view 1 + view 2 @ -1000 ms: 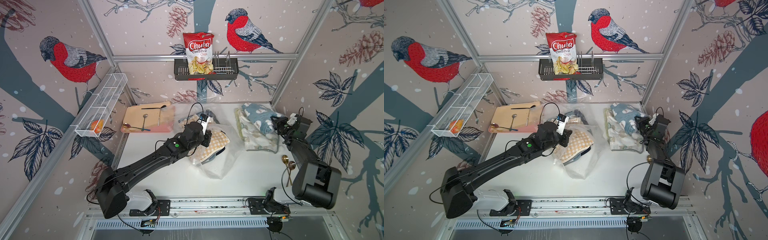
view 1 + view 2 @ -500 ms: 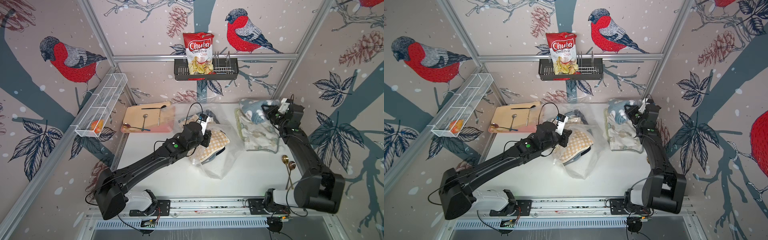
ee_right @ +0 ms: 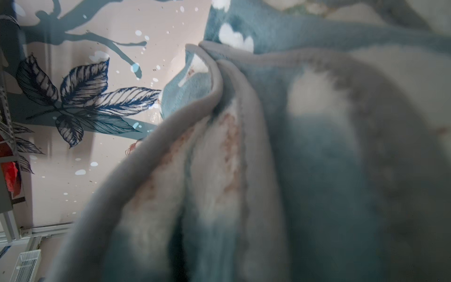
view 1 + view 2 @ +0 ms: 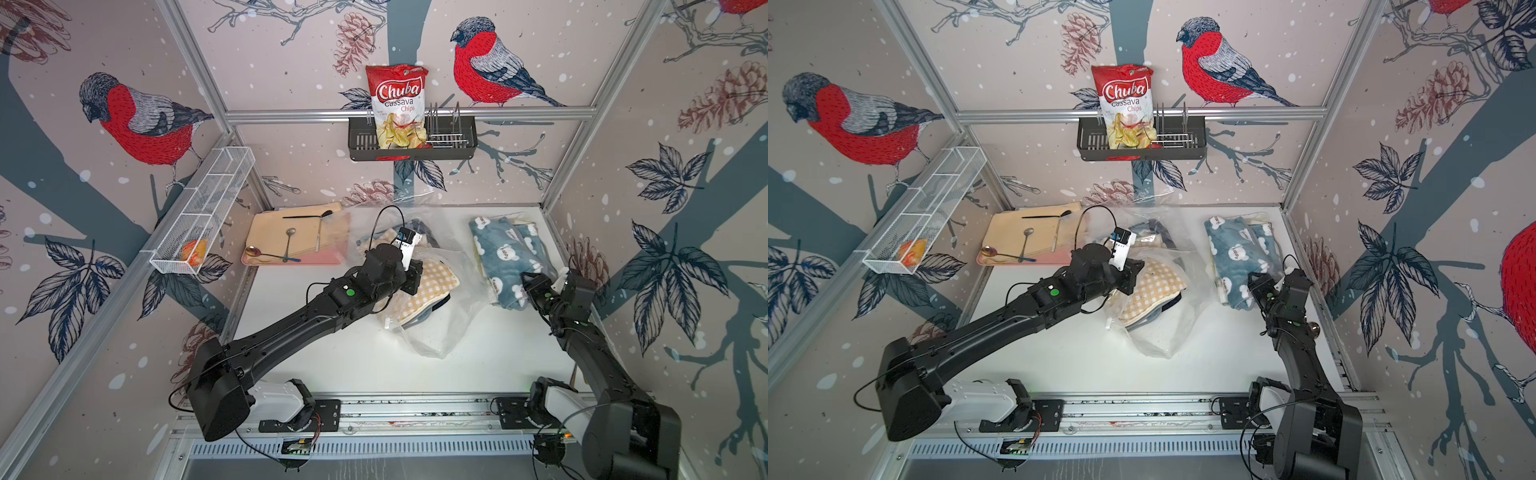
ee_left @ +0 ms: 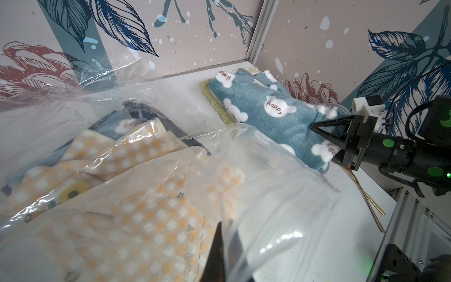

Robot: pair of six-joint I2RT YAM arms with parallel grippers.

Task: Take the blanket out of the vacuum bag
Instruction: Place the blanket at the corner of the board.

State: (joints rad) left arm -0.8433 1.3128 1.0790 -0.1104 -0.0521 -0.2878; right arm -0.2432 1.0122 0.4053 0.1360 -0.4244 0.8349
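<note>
The bag lies crumpled in the middle of the white worktop, with clear film spreading back towards the rear wall. Inside it sits a yellow checked cloth on top of darker folded fabric.

The blanket, blue with white "Happy" patches, is outside the bag. It lies folded at the right rear of the worktop, just beside the bag, on a pale green cloth.

The left arm reaches across to the bag. Its jaws are closed, and the left wrist view shows them pinching a fold of the bag's film over the checked cloth.

The right arm points at the near end of the blanket. In the left wrist view its jaws stand apart, with the blanket's edge lying between them. The right wrist view is filled with blurred blue and white fleece.

A pink tray with spoons sits at the left rear. Chips stand in a black rack on the back wall.
</note>
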